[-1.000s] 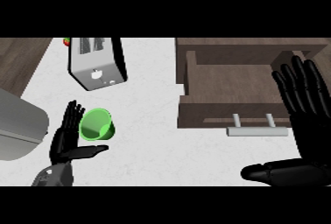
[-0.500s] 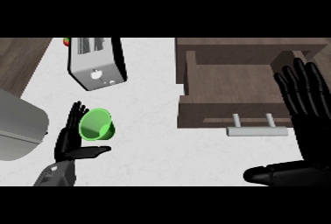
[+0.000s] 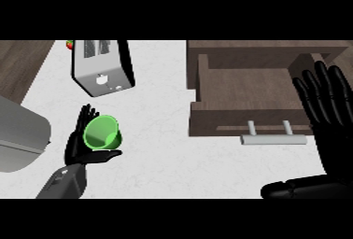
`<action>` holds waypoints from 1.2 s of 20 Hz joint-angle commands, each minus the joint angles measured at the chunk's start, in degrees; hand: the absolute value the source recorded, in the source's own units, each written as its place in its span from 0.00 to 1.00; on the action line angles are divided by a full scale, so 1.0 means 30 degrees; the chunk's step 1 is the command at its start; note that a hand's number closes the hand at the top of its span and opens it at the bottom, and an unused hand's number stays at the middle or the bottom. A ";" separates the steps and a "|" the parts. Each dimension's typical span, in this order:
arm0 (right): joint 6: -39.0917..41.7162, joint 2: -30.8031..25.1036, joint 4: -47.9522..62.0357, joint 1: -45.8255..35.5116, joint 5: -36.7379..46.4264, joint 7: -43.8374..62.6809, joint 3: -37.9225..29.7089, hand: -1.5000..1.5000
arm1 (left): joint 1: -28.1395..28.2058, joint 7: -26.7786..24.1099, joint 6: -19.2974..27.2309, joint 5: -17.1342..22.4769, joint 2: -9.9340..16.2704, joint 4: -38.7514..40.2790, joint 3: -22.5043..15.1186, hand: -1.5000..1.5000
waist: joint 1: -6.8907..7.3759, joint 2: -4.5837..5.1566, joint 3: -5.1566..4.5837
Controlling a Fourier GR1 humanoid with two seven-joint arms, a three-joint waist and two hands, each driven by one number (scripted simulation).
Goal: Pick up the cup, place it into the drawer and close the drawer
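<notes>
Low at the left of the view, the green cup point(image 3: 103, 133) is seen tipped so that its open mouth faces up toward the camera, set against the palm of the left hand point(image 3: 84, 148). The fingers point(image 3: 86, 113) of that hand rise straight behind the cup's far-left side, and the thumb is stretched out beneath it at the near side; the fingers are not wrapped over the cup. Whether the cup is lifted off the white surface point(image 3: 162, 112) or rests on it cannot be told. Farther back, a silver toaster point(image 3: 102, 65) is placed on the surface, with a small red and green object point(image 3: 70, 44) just visible at its far-left corner. A grey appliance point(image 3: 21, 135) is cut off by the left edge. To the right, well apart from the cup, the wooden drawer point(image 3: 244, 88) is pulled open, its metal handle point(image 3: 272, 136) at the near side. The right hand point(image 3: 328, 100) is held at the drawer's right side, its fingers straight and slightly spread.
</notes>
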 commanded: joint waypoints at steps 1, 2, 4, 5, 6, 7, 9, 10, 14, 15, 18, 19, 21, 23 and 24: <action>0.0425 -0.0794 0.0589 -0.0704 -0.1253 0.0498 -0.1459 0.00 | -0.0061 -0.0393 -0.0860 0.0248 -0.0049 0.0691 0.0030 0.00 | 0.0031 -0.0003 0.0001; -0.0089 0.0088 0.2069 -0.1339 0.0373 -0.0688 -0.0036 0.00 | -0.0468 -0.0413 -0.1574 0.0284 0.0394 0.1173 0.0136 0.00 | 0.0046 0.0024 -0.0004; 0.0524 -0.0285 0.0161 0.0130 -0.0355 -0.0317 -0.0233 0.00 | -0.1025 -0.1078 -0.2141 0.0208 0.0549 0.2522 0.0313 0.00 | -0.0150 0.0052 -0.0017; 0.0234 -0.0752 -0.0557 -0.0807 -0.1253 0.1404 -0.0964 0.00 | -0.1233 -0.0808 -0.1695 0.0193 -0.0226 0.2143 0.0138 0.00 | -0.0150 0.0036 -0.0018; 0.0109 0.0103 -0.0432 0.0619 -0.0174 0.0067 0.0092 0.00 | -0.0858 -0.0436 -0.3448 0.0472 0.0771 0.1935 0.0239 0.00 | -0.0096 0.0020 -0.0011; -0.0061 -0.0501 0.0289 -0.0833 -0.0380 0.0893 -0.0647 0.00 | -0.1037 -0.0560 -0.2639 0.0414 -0.0491 0.1582 0.0012 0.00 | -0.0021 0.0013 -0.0009; 0.0287 -0.0390 -0.0168 -0.0354 -0.0583 0.0636 -0.0290 0.00 | -0.1198 -0.1449 -0.3629 0.0373 0.0048 0.2581 0.0207 0.00 | -0.0243 0.0092 -0.0033; 0.0276 -0.0420 0.0048 -0.0554 -0.1117 0.0799 -0.0683 0.00 | -0.0736 -0.1453 -0.3947 0.0437 -0.0232 0.2322 0.0097 0.00 | -0.0127 0.0054 -0.0021; 0.0011 -0.0390 -0.0124 -0.0714 -0.0788 0.0976 -0.0591 0.00 | -0.1319 -0.0920 -0.4746 0.0667 0.0047 0.1945 0.0103 1.00 | -0.0115 0.0035 -0.0019; 0.0600 -0.0182 0.1129 0.0346 -0.0469 -0.1076 -0.0729 0.00 | -0.1106 -0.1110 -0.5329 0.0695 0.0209 0.1968 0.0089 1.00 | -0.0120 0.0065 -0.0014; -0.0171 -0.0508 0.0348 -0.1340 -0.0332 0.1286 -0.0440 0.00 | -0.0684 -0.2573 -0.4563 0.0454 -0.0469 0.0933 -0.0224 1.00 | 0.0008 0.0001 -0.0017; -0.0299 0.0312 0.0648 -0.0388 0.0476 -0.0490 0.0120 0.00 | -0.0475 -0.3139 -0.4438 0.0210 -0.0044 0.1346 -0.0258 1.00 | -0.0084 0.0053 -0.0020; -0.0450 0.0322 0.0921 -0.0888 0.0604 -0.0261 0.0227 0.00 | -0.0622 -0.3691 -0.3130 0.0126 -0.0618 0.1228 -0.0234 1.00 | -0.0064 0.0055 -0.0022; 0.0392 -0.0148 0.0892 0.0100 0.0112 -0.0857 -0.0235 0.00 | -0.1019 -0.3542 -0.2656 0.0378 -0.0470 0.0708 0.0001 1.00 | -0.0076 0.0031 -0.0010; -0.0044 -0.0229 -0.0065 -0.0637 -0.0374 0.0634 -0.0297 0.00 | -0.0661 -0.3198 -0.2569 0.0573 -0.0526 0.0329 0.0041 1.00 | 0.0027 -0.0024 -0.0003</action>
